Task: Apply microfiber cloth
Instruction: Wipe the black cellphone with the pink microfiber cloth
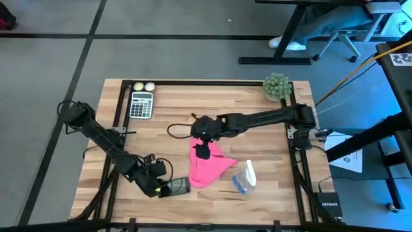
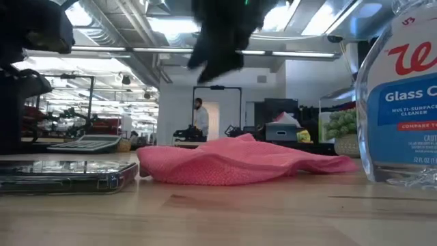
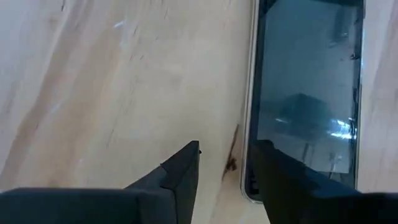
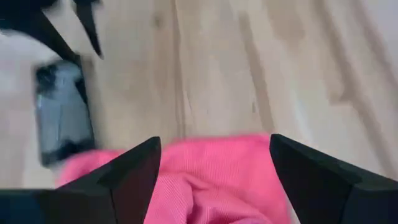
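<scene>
overhead, right hand (image 1: 203,152) spread above microfiber cloth (image 1: 209,166)

The microfiber cloth (image 2: 239,162) is seen lying crumpled on the wooden table (image 2: 218,215) at the centre of the frame. A phone (image 2: 65,174) is laid flat at lower left, just beside the cloth. A glass cleaner bottle (image 2: 399,102) is positioned at the right edge. A dark gripper (image 2: 218,41), blurred, is suspended at upper centre, above the cloth. A person (image 2: 199,117) is visible standing in the background.
</scene>
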